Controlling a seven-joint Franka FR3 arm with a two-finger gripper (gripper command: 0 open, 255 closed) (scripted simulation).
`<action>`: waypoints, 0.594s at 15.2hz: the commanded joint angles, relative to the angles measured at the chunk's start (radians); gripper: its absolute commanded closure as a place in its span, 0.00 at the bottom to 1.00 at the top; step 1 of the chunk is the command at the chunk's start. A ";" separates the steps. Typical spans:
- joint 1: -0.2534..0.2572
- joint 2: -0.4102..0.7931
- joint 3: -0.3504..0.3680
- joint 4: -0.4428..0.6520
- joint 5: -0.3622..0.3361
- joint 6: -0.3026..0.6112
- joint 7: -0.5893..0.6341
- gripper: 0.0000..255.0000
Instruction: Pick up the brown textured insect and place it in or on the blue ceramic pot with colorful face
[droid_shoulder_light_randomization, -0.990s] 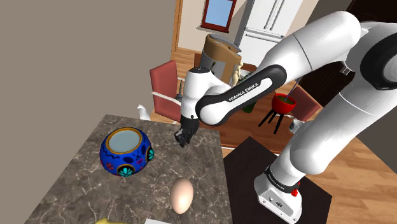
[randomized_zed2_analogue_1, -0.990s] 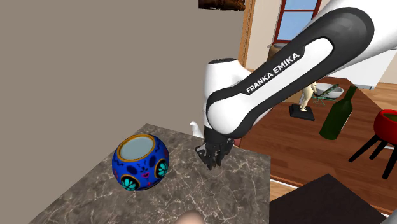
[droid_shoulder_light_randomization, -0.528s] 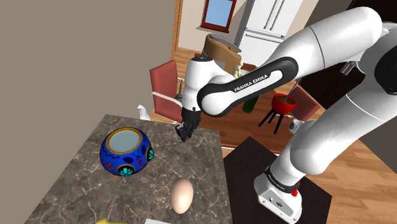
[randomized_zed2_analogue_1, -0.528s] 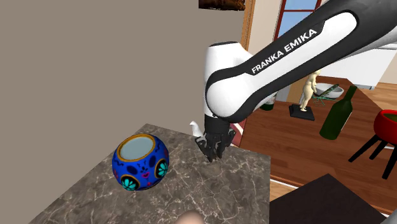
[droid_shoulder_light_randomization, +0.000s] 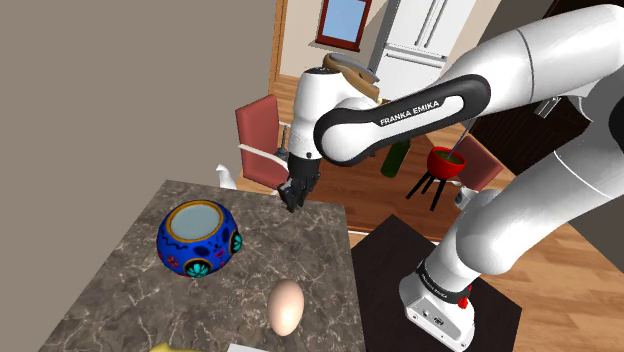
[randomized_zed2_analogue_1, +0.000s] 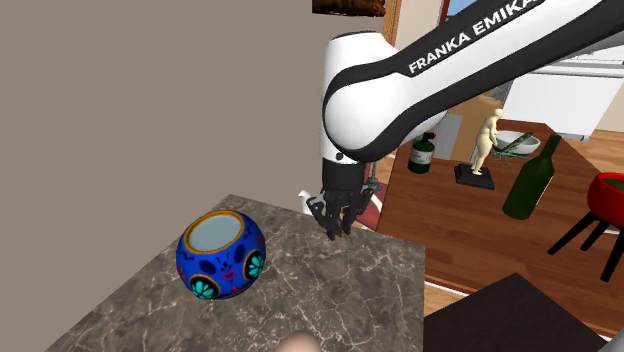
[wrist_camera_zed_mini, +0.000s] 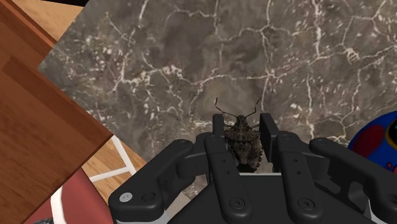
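While the gripper (wrist_camera_zed_mini: 243, 132) clasps the insect (wrist_camera_zed_mini: 242, 141), the arm (droid_shoulder_light_randomization: 420, 105) reads FRANKA EMIKA.

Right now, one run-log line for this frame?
tool: black two-finger tool shut on brown textured insect | target: blue round painted-face pot, apart from tool | surface: dark marble table | placed: not yet

Arm (droid_shoulder_light_randomization: 400, 110) angled downward, fingers (wrist_camera_zed_mini: 268, 135) clasping insect (wrist_camera_zed_mini: 242, 137)
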 joint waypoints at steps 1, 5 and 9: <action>0.001 -0.018 -0.004 0.015 0.003 -0.033 -0.003 1.00; 0.001 -0.046 -0.013 0.047 0.006 -0.092 -0.005 1.00; 0.001 -0.070 -0.020 0.082 0.007 -0.151 -0.007 1.00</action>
